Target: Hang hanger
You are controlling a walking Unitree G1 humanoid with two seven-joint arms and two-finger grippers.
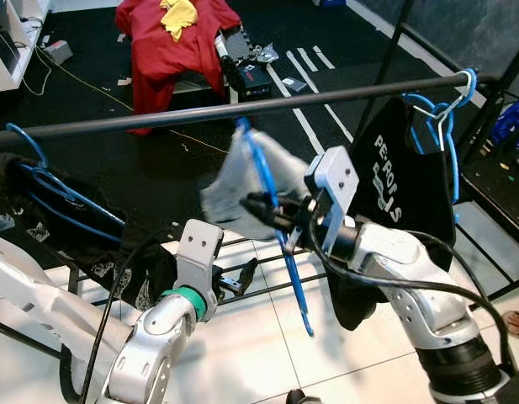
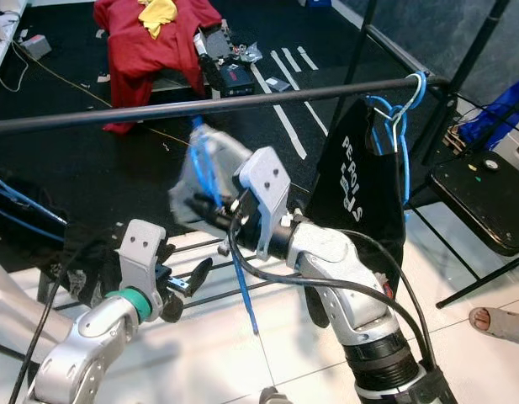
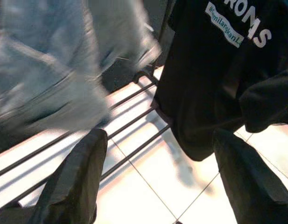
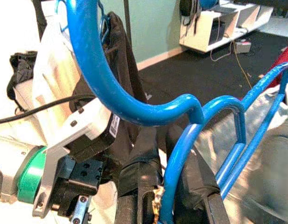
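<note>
Eye views: my right gripper [image 1: 263, 204] reaches up beneath the black metal rail [image 1: 242, 108], fingers pinching a blue plastic hanger [image 1: 276, 220] carrying pale grey fabric [image 1: 234, 185].

Left wrist view: my left gripper [image 3: 162, 182] is spread, empty, over white tiles [image 3: 148, 186].

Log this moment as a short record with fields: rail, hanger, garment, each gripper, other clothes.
rail: black bar across the view, above both arms
hanger: blue hanger carrying a garment, hook near the rail; whether it is seated cannot be told
garment: grey cloth, blurred
right gripper: shut on the hanger, below the rail
left gripper: open, low, holding nothing
other clothes: black shirt hanging on the rail at the robot's right; red cloth behind
</note>
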